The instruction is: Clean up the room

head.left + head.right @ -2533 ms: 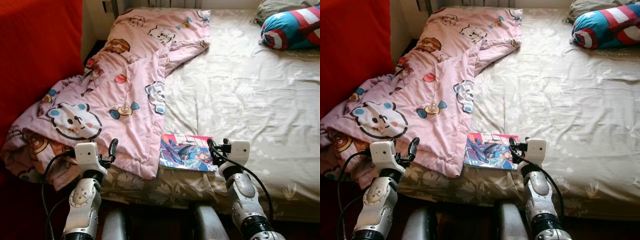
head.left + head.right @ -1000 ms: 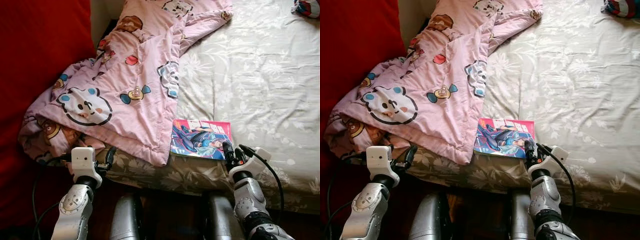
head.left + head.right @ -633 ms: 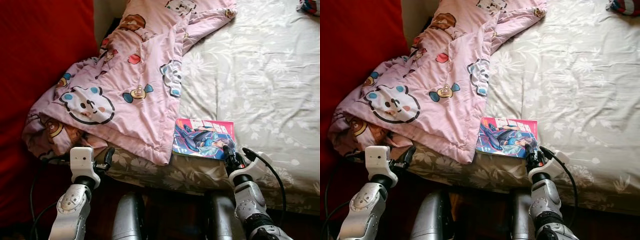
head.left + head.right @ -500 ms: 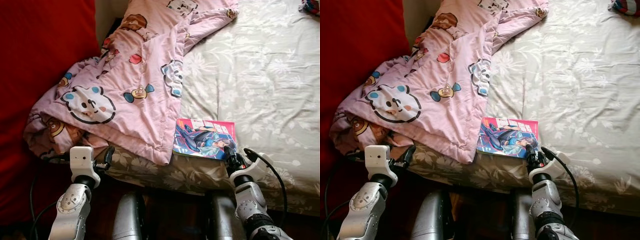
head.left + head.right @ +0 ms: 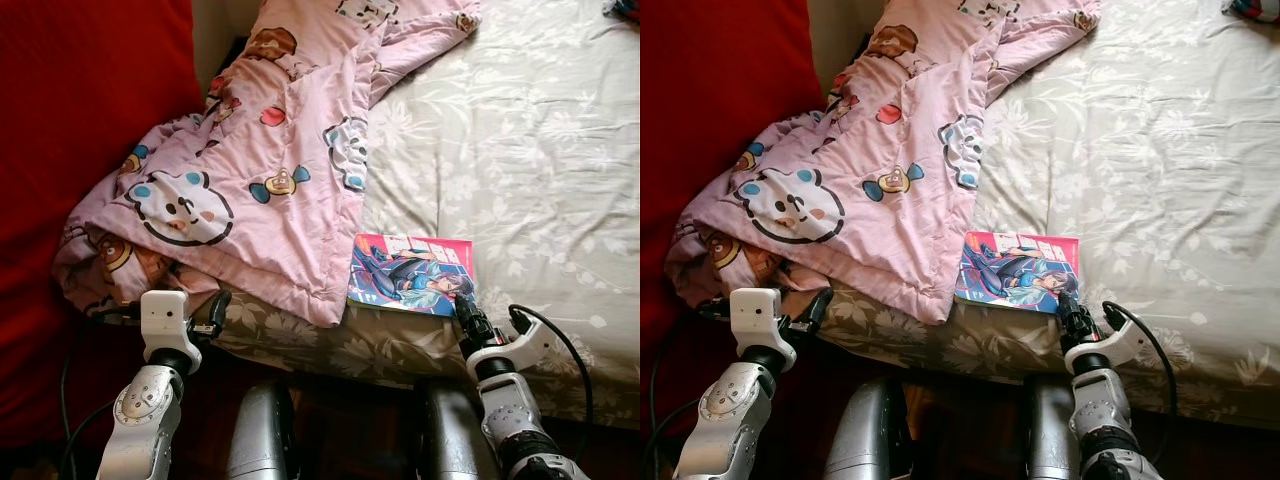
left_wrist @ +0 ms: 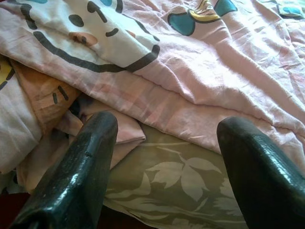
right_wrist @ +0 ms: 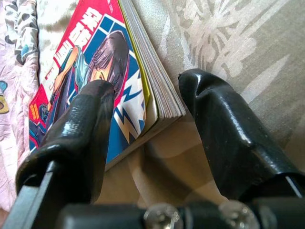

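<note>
— What had been moved since the earlier frame?

— Closer to the book the right gripper had been brought; its fingers were spread open around the near corner, one over the cover, one beside the page edges, nothing yet clamped.

— And the larger things?

— A floral-sheeted bed was seen, half covered by a pink cartoon quilt. The book was laid flat near the bed's front edge, just beside the quilt. The left gripper was held open and empty before the quilt's bunched folds.

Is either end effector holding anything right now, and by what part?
Nothing held. The right end effector is open, straddling the comic book's near corner; the left end effector hangs open.
</note>
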